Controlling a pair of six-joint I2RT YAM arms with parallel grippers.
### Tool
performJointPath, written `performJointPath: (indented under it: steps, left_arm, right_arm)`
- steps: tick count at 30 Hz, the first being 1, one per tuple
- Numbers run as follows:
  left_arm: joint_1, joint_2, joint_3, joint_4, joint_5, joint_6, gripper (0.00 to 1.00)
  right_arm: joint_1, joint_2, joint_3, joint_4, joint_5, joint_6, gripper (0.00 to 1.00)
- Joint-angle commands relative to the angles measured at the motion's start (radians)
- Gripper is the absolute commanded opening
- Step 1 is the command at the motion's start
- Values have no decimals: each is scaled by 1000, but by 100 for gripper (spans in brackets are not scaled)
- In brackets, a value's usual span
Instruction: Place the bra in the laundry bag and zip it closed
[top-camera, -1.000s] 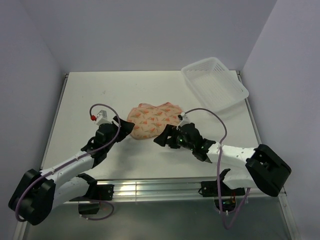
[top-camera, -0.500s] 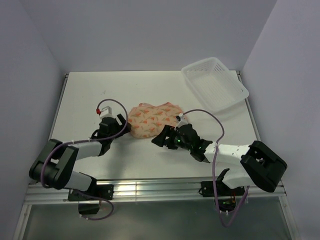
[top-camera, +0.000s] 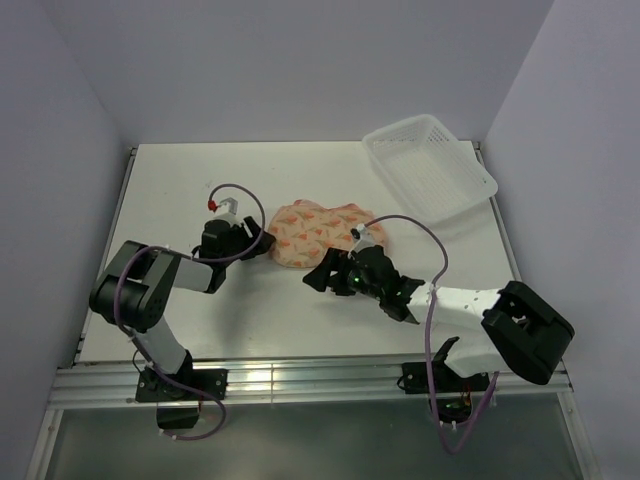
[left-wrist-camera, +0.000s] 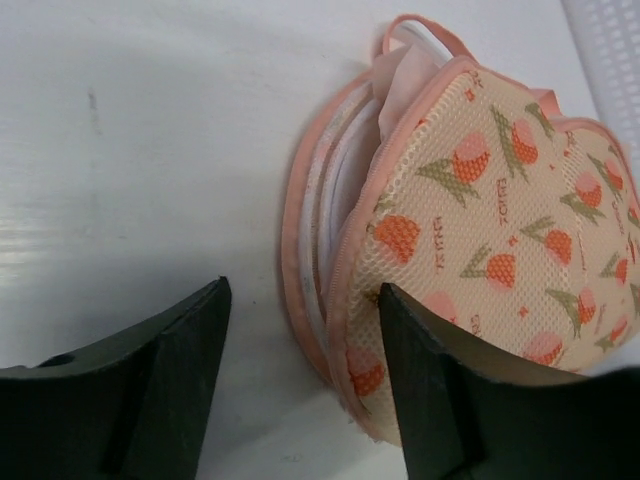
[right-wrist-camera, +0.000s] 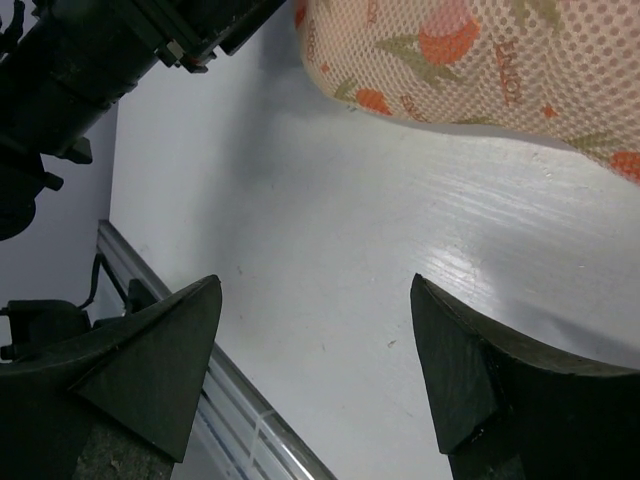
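Observation:
The laundry bag (top-camera: 322, 229), cream mesh with orange print, lies mid-table. Its left end gapes in the left wrist view, with the pink zipper edge (left-wrist-camera: 340, 300) apart and white mesh inside. Pale pink fabric of the bra (left-wrist-camera: 405, 78) peeks from that opening; from above it is hidden in the bag. My left gripper (top-camera: 262, 243) sits at the bag's left end, open, its jaws either side of the zipper edge (left-wrist-camera: 305, 335) without pinching it. My right gripper (top-camera: 322, 276) hangs open over bare table (right-wrist-camera: 315, 330) just in front of the laundry bag (right-wrist-camera: 470, 60).
A white lattice basket (top-camera: 430, 170) stands tilted at the back right corner, its edge also in the left wrist view (left-wrist-camera: 610, 50). The left arm (right-wrist-camera: 100, 60) crosses the right wrist view's top left. A metal rail (top-camera: 300, 375) runs along the table's near edge.
The left arm folded back and its gripper slid up and right to the bag's left end. The bag shifted slightly right and away. The right gripper barely moved.

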Motion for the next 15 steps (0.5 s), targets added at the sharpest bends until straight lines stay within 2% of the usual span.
performJointPath:
  steps: [1,2,4,6,7,12,15]
  left_arm:
    - [0,54,22,102,132,-34,66]
    - [0,71,16,155,137,-66,51]
    - [0,87,11,193,148,-92,28]
    - [0,94,2,240,148,-129,16]
    - [0,82,-4,248,134,-141,2]
    - [-1,9,-84,266,71,-227,0]
    - [-42,-68,-164,282,16,-317,0]
  right_arm:
    - [5,10,47,-14,71,-36,84]
    - [2,22,58,-21,82,-31,85]
    - [-5,45,81,-14,78,-24,87]
    - [-5,61,107,-18,81,-24,88]
    - [-5,70,111,-18,81,-24,89]
    - [-2,95,92,23,79,12,90]
    - [16,127,64,72,76,64,91]
